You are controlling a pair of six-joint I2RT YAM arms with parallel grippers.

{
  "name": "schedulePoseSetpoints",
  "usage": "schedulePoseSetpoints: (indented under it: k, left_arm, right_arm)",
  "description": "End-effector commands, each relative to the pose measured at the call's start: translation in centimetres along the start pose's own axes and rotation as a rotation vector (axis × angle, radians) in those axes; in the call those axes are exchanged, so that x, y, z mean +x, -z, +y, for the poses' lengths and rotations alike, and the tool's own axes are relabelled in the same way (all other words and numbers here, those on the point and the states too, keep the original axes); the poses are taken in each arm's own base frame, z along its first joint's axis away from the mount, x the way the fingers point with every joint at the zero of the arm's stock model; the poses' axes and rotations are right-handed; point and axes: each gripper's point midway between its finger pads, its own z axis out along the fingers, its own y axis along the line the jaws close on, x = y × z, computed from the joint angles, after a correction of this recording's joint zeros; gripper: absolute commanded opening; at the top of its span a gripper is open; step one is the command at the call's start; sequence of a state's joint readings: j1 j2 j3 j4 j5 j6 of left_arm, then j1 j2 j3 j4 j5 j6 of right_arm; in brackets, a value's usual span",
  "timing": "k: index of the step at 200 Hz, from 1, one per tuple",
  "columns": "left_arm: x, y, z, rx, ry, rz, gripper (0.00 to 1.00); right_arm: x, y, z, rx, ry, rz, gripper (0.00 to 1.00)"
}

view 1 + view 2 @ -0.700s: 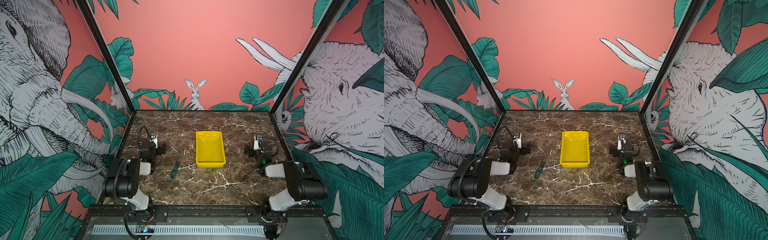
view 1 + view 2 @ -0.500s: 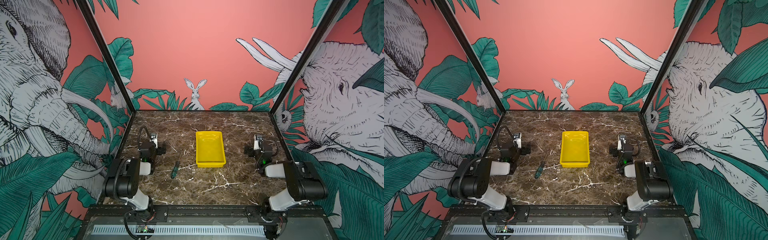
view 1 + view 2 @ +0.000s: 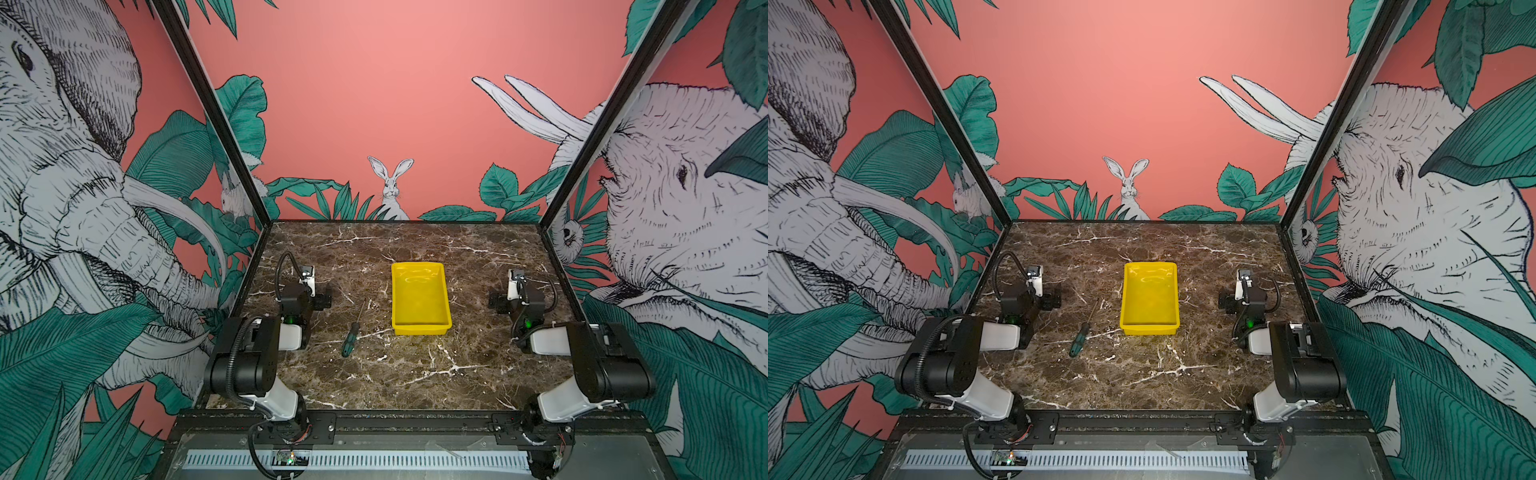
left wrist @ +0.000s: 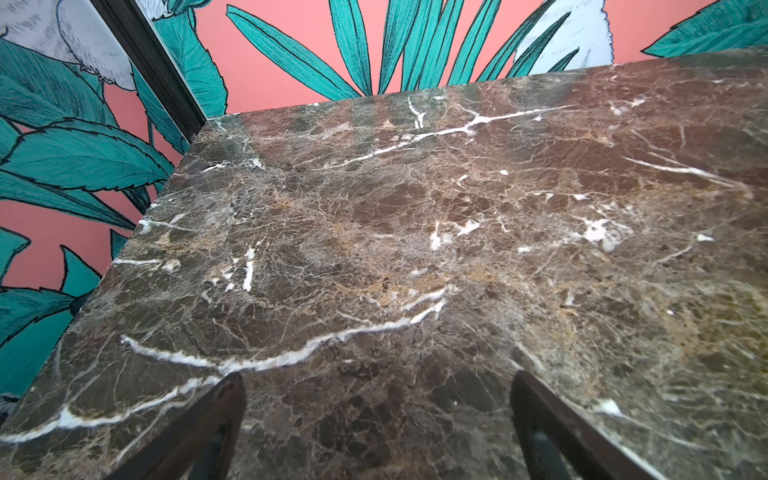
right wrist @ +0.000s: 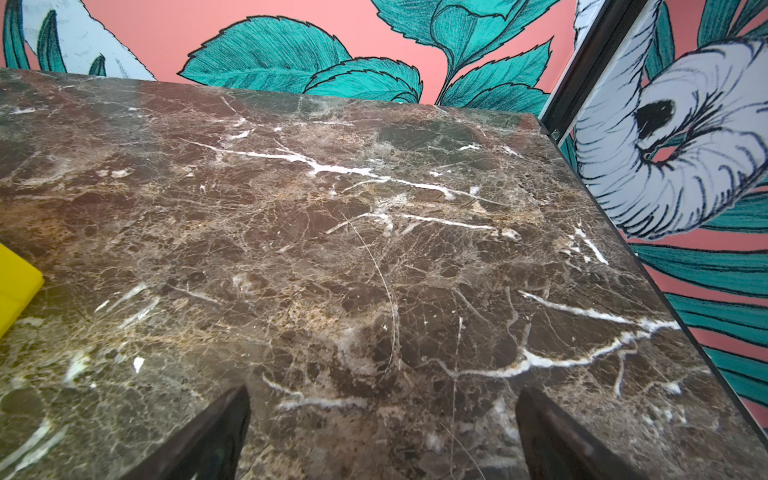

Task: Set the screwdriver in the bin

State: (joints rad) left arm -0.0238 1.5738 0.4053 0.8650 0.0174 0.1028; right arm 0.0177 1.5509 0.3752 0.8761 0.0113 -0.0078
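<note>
Nothing moved: screwdriver on table beside bin; left end effector, right end effector spread wide.

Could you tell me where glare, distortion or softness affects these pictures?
In both top views wide-angle distortion splays the frame posts, the bin carries glare on its glossy floor, and the screwdriver nearly blends into the dark table. In the left wrist view the far table mirrors the wall and the left tool is dark and soft; in the right wrist view the right tool likewise.

bin: glossy yellow plastic | table: polished brown marble, white veins | screwdriver: thin dark metal shaft
</note>
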Motion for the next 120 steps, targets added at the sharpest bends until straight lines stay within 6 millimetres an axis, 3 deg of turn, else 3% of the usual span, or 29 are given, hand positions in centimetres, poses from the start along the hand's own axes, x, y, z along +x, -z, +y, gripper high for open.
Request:
schedulePoseSetpoints:
  k: [1, 104, 120]
  left_arm:
    - [-1.2, 0.1, 0.1, -0.005, -0.013, -0.028, 1.00]
    - [-1.2, 0.1, 0.1, -0.009, -0.011, -0.026, 1.00]
    - [-2.0, 0.3, 1.6, -0.088, 0.017, -0.028, 1.00]
  right_arm:
    - [-1.6, -0.2, -0.2, 0.009, -0.004, -0.047, 0.99]
    - [-1.6, -0.2, -0.7, 0.039, -0.016, -0.044, 0.99]
    - [-1.6, -0.1, -0.9, 0.049, -0.019, -0.048, 0.99]
